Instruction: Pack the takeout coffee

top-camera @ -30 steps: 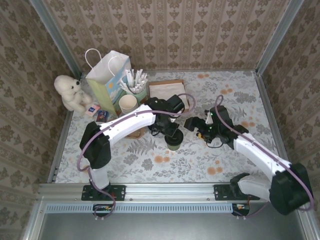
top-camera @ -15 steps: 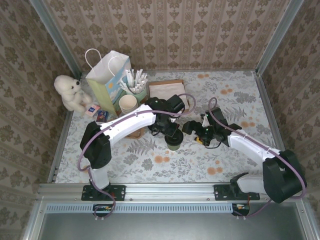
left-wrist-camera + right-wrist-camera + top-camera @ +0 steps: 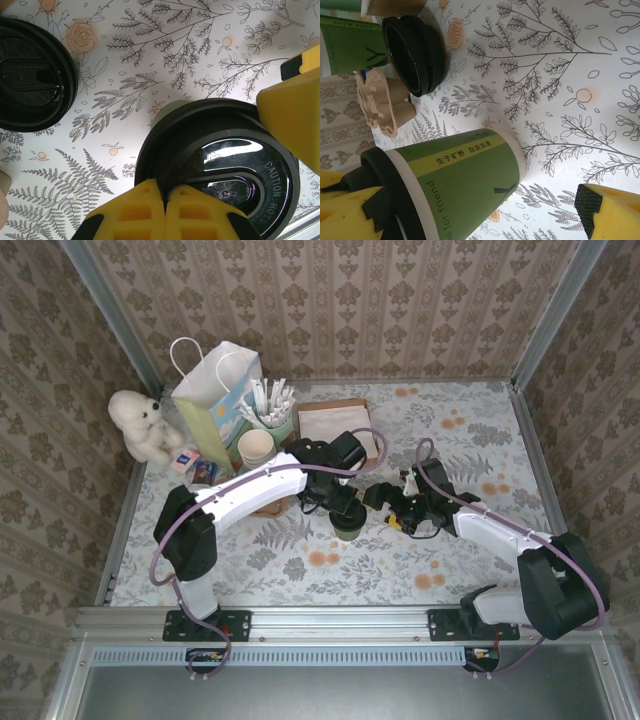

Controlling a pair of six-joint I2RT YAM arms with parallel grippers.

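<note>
The takeout coffee (image 3: 348, 529) is a dark green paper cup (image 3: 462, 177) with a black lid (image 3: 222, 167), standing upright mid-table. My left gripper (image 3: 343, 508) hangs right over it. Its yellow fingers are shut together (image 3: 166, 192) with the tips resting on the lid's near rim. My right gripper (image 3: 379, 502) is at the cup's right side and stands open (image 3: 480, 214), with the cup's body not yet between its two wide-apart fingers. One right finger (image 3: 295, 120) shows beside the lid in the left wrist view.
A loose black lid (image 3: 30, 75) lies just left of the cup. Behind it are a cardboard carrier (image 3: 382, 102), cream cups (image 3: 256, 447), a stick holder (image 3: 272, 405), a gift bag (image 3: 215, 400), a teddy bear (image 3: 140, 425) and a brown flat pack (image 3: 335, 420).
My right gripper has moved down beside the cup, which is not yet between its fingers. The left arm and the cup have stayed put.
</note>
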